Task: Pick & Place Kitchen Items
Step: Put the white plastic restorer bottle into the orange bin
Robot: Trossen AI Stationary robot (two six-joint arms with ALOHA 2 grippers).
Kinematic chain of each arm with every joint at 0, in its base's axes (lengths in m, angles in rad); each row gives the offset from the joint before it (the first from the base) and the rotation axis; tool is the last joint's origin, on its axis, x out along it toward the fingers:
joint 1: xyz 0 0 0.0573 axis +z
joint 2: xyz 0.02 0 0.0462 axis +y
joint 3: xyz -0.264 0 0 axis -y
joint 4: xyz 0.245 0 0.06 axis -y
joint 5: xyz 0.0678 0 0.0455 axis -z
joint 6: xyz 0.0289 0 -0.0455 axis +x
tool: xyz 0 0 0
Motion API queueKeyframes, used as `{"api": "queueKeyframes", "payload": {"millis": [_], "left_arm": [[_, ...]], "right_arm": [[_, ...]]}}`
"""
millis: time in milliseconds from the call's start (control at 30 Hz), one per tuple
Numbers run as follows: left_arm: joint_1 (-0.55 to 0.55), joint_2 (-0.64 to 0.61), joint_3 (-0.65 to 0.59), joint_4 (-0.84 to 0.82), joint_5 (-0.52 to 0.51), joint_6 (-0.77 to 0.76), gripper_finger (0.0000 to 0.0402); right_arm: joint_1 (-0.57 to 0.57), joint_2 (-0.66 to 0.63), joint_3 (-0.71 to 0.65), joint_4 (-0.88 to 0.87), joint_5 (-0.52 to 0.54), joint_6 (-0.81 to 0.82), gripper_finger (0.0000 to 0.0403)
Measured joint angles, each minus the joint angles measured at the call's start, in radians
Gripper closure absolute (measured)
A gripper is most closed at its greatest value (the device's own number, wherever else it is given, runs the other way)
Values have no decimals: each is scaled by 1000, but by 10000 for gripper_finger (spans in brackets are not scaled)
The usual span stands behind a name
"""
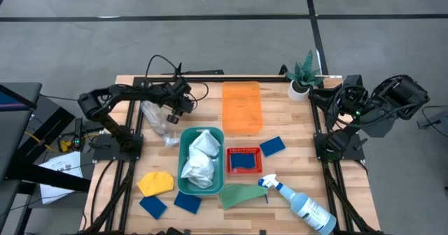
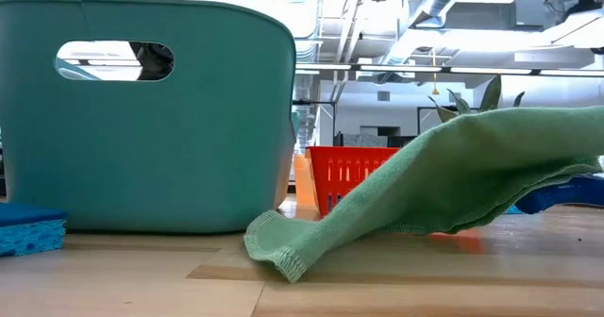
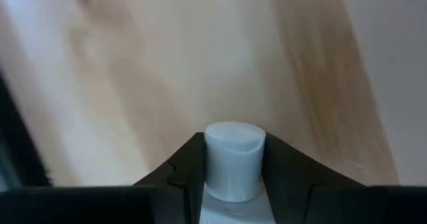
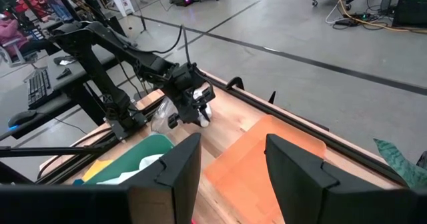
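White small bottle (image 3: pixel 232 159), no readable label, is gripped by the left hand (image 3: pixel 230 177); right hand (image 4: pixel 230 161) parted.

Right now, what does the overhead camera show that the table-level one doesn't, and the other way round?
Only the overhead view shows both arms: the left gripper closed on a small white bottle, the right gripper open and waiting by the plant, plus the spray bottle and yellow cloth. Only the table-level view shows the ceiling pipes. Both show the teal bin, red basket, green cloth and a blue sponge.
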Motion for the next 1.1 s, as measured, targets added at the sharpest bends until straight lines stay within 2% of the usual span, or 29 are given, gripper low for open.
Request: {"api": "queueKeyframes", "payload": {"millis": [267,433,567,833,1100], "left_arm": [[0,-94,25,86,31,-101,289],[0,-197,25,105,122,-331,289],[0,-283,25,182,181,-511,289],[-3,-369,-1,441,248,-850,289],[-23,-375,-163,858,237,-1119,289]], "right_arm": [[0,0,0,0,0,0,243],[0,0,0,0,1,0,243],[0,0,0,0,4,-1,243],[0,0,0,-1,5,-8,243],[0,0,0,-3,4,-3,243]]}}
